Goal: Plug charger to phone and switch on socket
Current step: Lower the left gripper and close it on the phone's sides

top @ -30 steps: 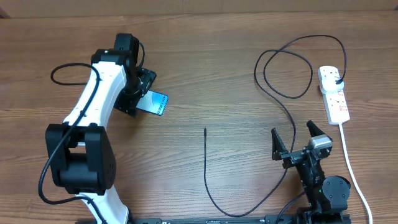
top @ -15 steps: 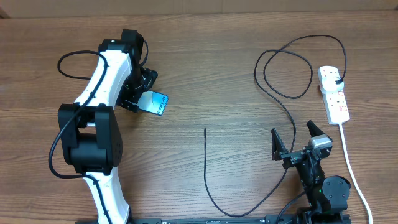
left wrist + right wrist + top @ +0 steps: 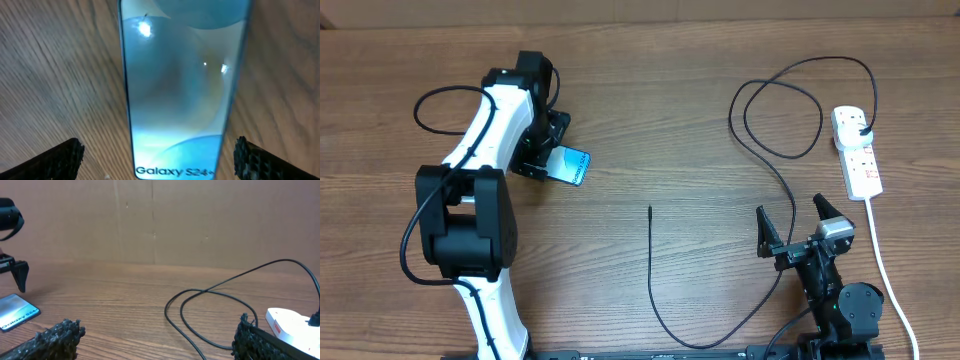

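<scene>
While left claw (image 3: 159, 152) straddles phone (image 3: 180, 90), charger (image 3: 651, 270) lies apart.

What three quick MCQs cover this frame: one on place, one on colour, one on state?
1. Where does the charger's loose tip lie?
A. inside a drawer
B. on the bare table, midway between the arms
C. hanging off the edge

2. What colour is the strip?
A. white
B. black
C. green

3. How is the left hand set at the phone?
A. shut on it
B. shut beside it
C. open, one finger on each side of it

Key:
1 B: the overhead view shows the tip ending on bare wood with nothing attached.
2 A: its body is white, with a black plug in the far outlet.
3 C: the left wrist view shows wood between each finger and the phone's edges.
</scene>
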Controlling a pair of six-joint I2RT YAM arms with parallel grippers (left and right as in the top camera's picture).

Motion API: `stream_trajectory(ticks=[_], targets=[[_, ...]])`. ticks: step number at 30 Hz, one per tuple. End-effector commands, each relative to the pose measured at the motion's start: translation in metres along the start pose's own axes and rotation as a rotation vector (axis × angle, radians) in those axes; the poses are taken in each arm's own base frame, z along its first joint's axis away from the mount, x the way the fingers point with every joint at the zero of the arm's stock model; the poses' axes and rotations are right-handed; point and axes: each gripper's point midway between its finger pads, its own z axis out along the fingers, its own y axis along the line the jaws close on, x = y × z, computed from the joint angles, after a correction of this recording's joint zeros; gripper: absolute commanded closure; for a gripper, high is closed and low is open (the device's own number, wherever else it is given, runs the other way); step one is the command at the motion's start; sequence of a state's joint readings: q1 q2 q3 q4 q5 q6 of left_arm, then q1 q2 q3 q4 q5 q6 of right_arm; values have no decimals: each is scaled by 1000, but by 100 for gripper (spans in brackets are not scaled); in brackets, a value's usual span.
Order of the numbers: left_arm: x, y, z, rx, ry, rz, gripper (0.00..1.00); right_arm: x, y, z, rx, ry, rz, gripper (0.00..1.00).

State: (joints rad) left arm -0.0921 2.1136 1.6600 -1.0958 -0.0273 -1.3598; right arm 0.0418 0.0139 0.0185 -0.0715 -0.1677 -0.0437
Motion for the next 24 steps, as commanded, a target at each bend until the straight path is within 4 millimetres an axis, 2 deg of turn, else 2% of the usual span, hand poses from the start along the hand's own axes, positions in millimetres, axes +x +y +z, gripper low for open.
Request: stream_trajectory(ticks=[1, 14, 24], targets=[[5, 7, 11, -29, 4, -20, 0, 2, -1, 0, 8, -4, 6, 0], [3, 11, 28, -25, -13, -20, 0, 2, -1, 0, 8, -4, 6, 0], [1, 1, 28, 17, -21, -21, 0, 2, -1, 0, 8, -4, 6, 0]])
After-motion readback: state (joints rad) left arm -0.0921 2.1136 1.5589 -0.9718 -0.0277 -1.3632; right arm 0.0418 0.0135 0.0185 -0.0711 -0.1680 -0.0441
